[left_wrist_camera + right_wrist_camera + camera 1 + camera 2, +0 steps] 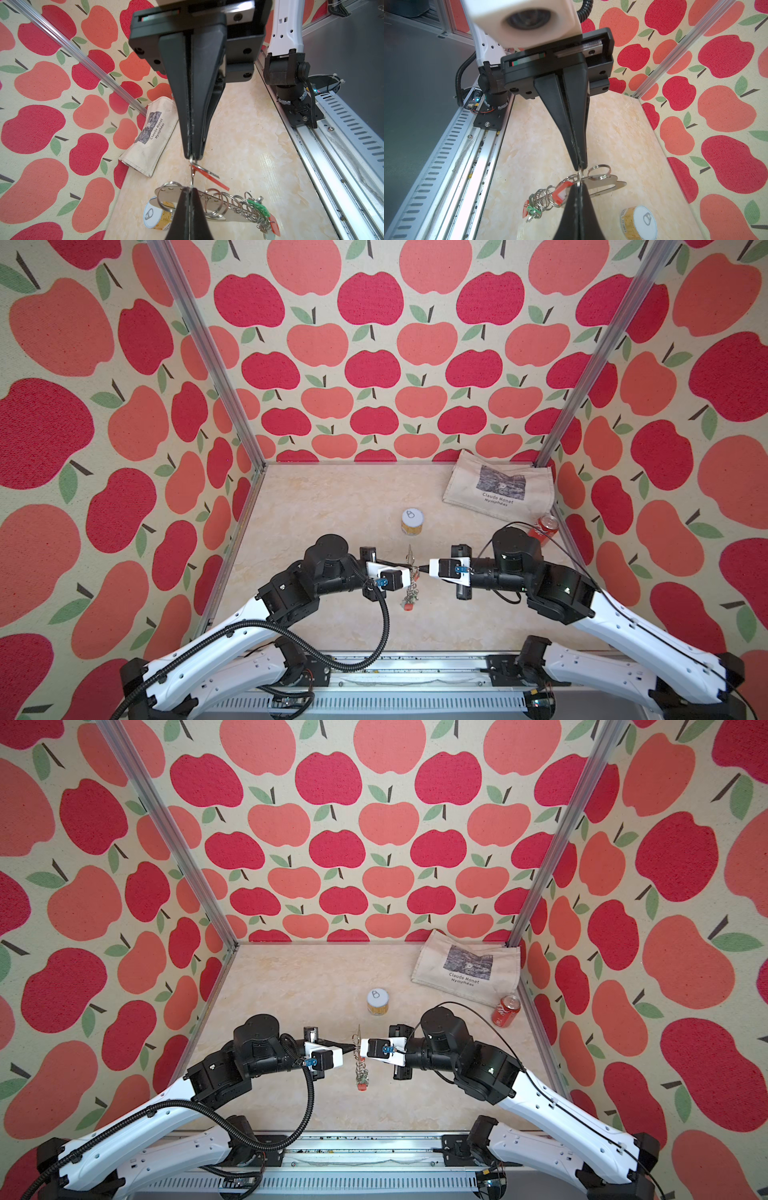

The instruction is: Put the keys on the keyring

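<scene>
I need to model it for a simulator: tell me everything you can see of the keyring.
The keyring is a flat, thin grey plate that looks like metal, with an oblong slot and a pointed end. Split rings run through holes along one edge; tagged keys bunch at one end. In both top views it shows edge-on, between the shut left claw and right claw, which pinch one ring by it. It does not touch the table.
</scene>
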